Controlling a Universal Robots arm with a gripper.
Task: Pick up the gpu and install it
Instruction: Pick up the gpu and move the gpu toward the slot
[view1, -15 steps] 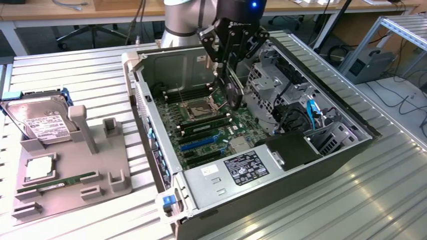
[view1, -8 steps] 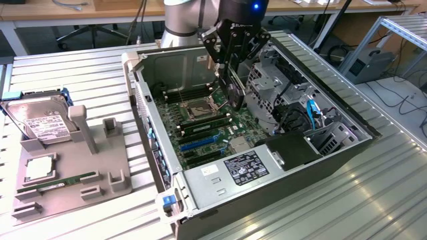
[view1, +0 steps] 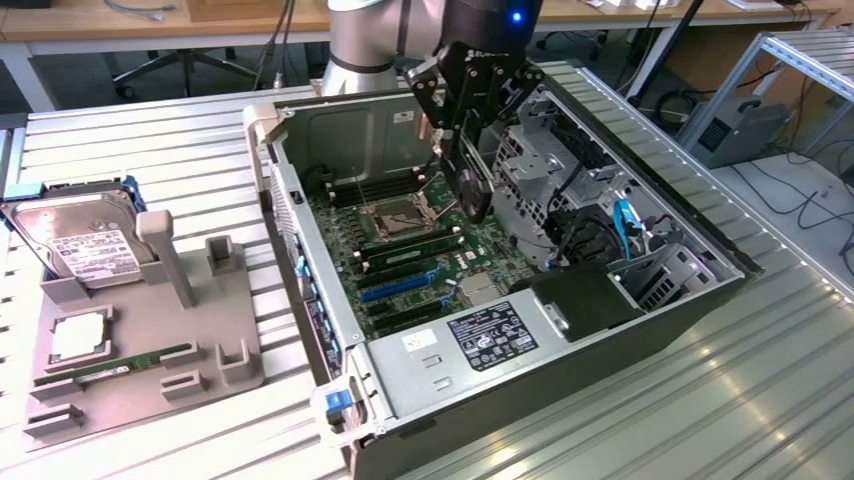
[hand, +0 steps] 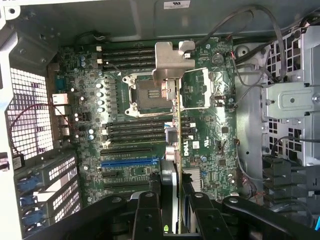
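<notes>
Tool (hand: 172, 202) clamped on gpu (hand: 167, 65); card held edge-on over motherboard (hand: 212, 145); both inside open computer case (view1: 334, 135)

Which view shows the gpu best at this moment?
The wrist view: the gpu shows its silver bracket and thin edge, clamped in the gripper above the motherboard. The exterior view gives its dark face under the gripper.

The ribbed metal table (view1: 160, 160) carries an open case (view1: 574, 392) (lying on its side) and, at the exterior view's left, a grey holder (view1: 134, 325).
</notes>
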